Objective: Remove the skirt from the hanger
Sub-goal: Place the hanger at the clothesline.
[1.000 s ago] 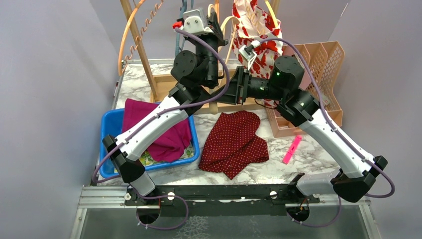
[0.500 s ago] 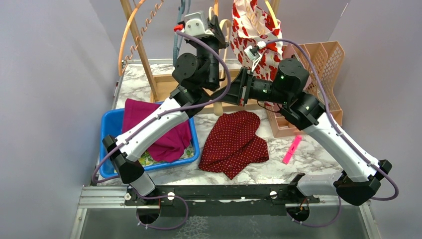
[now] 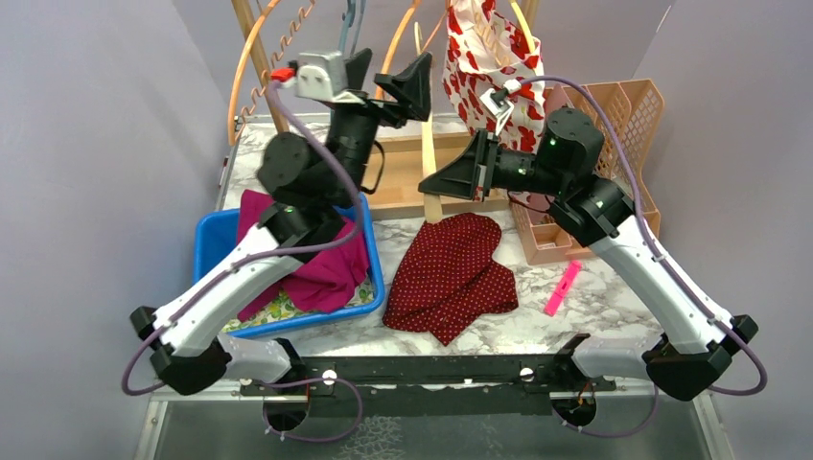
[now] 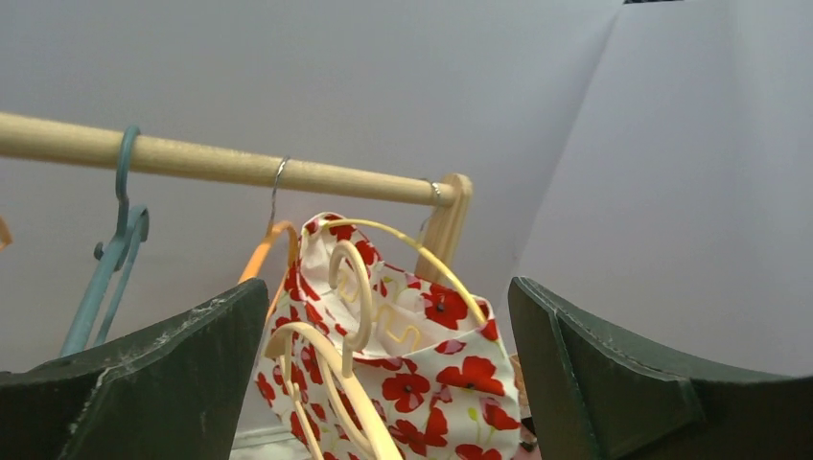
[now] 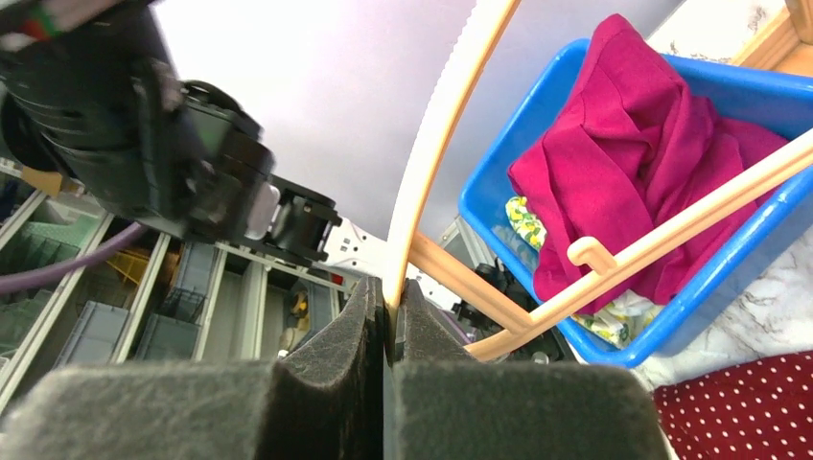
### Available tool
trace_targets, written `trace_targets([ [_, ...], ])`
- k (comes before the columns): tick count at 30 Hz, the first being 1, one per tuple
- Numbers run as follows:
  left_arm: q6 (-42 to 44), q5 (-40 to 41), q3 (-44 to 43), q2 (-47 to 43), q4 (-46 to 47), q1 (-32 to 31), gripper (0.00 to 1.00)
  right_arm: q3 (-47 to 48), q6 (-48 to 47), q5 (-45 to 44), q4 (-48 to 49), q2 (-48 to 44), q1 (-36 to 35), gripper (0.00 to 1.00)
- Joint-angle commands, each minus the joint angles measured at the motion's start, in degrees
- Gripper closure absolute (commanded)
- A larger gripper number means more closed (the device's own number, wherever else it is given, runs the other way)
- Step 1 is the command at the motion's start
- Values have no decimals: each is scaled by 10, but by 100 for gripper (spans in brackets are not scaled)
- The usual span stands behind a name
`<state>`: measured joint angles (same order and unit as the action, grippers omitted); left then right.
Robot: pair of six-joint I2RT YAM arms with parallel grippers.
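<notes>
**A:** Where did we find the dark red, white-dotted fabric skirt (image 3: pixel 451 273)?

**B:** We found it crumpled on the white marbled table (image 3: pixel 594 287) between the two arms. It was apart from both grippers and had no hanger in it, so we judged the removal essentially complete.

**A:** What did the right gripper (image 5: pixel 386 307) hold, and why?

**B:** Its pads (image 5: pixel 316 383) were pressed fully together on the thin curved arm of the pale peach plastic hanger (image 5: pixel 436 134). The hanger was bare and held off the table. We judged that this grip kept it clear of the skirt.

**A:** And the left gripper (image 3: pixel 385 77)?

**B:** We saw it raised toward the round wooden rail (image 4: pixel 240 165). Its fingers (image 4: pixel 144 383) were spread wide, gripping and touching nothing. A white poppy-print garment (image 4: pixel 422 383) hung from the rail beyond them.
</notes>
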<state>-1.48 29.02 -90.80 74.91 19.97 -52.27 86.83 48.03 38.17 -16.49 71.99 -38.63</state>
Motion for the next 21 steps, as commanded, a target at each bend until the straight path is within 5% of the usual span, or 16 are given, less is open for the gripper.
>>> trace_targets([
  [1,-44,-79,-42,-49,-141,-3,1,-23,13,67,27,-33,33,99],
  [8,-87,-71,-4,-132,-265,-3,1,-31,75,140,108,-5,98,99],
  [21,-153,-123,39,-172,-408,-3,1,154,122,176,141,151,180,99],
])
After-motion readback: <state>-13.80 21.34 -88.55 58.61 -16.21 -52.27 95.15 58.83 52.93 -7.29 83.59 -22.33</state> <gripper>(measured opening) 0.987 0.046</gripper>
